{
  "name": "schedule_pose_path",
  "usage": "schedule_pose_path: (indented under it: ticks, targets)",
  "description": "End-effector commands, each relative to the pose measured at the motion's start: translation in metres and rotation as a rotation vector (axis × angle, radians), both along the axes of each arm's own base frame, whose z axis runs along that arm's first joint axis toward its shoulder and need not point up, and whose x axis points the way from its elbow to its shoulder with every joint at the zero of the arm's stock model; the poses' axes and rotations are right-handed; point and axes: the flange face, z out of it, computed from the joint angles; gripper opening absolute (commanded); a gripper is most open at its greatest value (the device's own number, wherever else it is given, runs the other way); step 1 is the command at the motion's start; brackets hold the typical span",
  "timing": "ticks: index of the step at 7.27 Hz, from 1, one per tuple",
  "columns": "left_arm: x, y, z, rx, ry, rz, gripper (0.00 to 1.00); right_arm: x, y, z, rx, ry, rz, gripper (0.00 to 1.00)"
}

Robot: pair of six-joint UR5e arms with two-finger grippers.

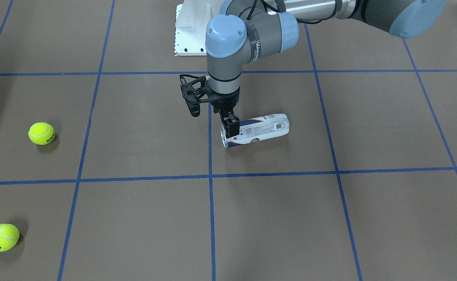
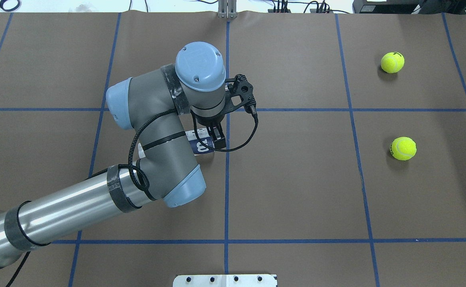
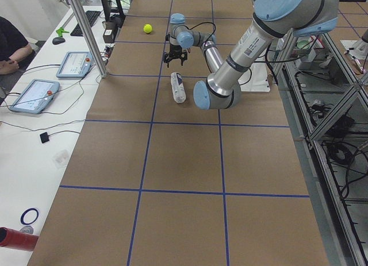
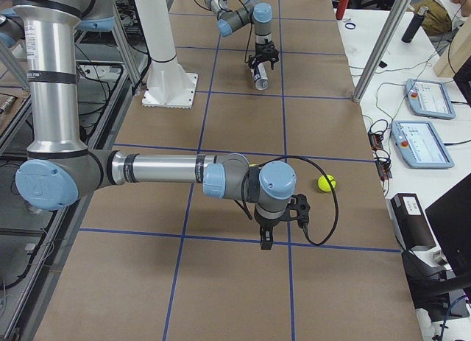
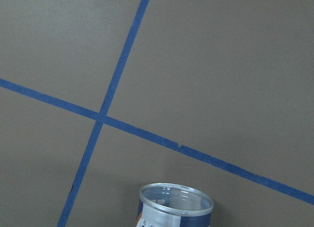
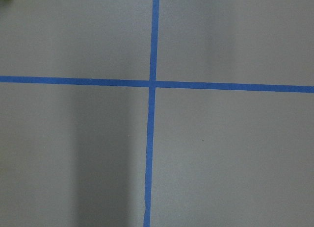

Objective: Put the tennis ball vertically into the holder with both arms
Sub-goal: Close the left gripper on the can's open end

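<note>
The holder (image 1: 261, 130) lay sideways, apparently empty, the left gripper (image 1: 229, 125) at its mouth, grasp unclear. Tennis balls (image 1: 41, 133) sat untouched. Whether the right gripper (image 4: 266, 243) was parted could not be told.

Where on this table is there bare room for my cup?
Bare: the squares beyond the holder, away from the robot's base. Crowded: the left arm's fingers are at the holder's open end, and two tennis balls lie on the robot's right.

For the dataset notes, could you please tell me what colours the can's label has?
White with navy, on the holder, best in the front-facing view.
</note>
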Motion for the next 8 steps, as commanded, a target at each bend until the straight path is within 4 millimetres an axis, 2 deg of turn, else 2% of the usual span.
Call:
schedule_pose_path:
  ticks: [1, 4, 8]
  targets:
    - [0.01, -0.005, 0.013, -0.011, -0.029, 0.002, 0.99, 0.0, 0.0, 0.001, -0.001, 0.0, -0.001, 0.99]
    - [0.027, -0.003, 0.028, -0.022, -0.044, 0.017, 0.99, 0.0, -0.001, -0.001, 0.002, -0.001, 0.0, 0.99]
    - [0.032, 0.0, 0.029, 0.018, -0.04, 0.057, 0.99, -0.001, 0.0, -0.002, 0.001, -0.011, -0.001, 0.99]
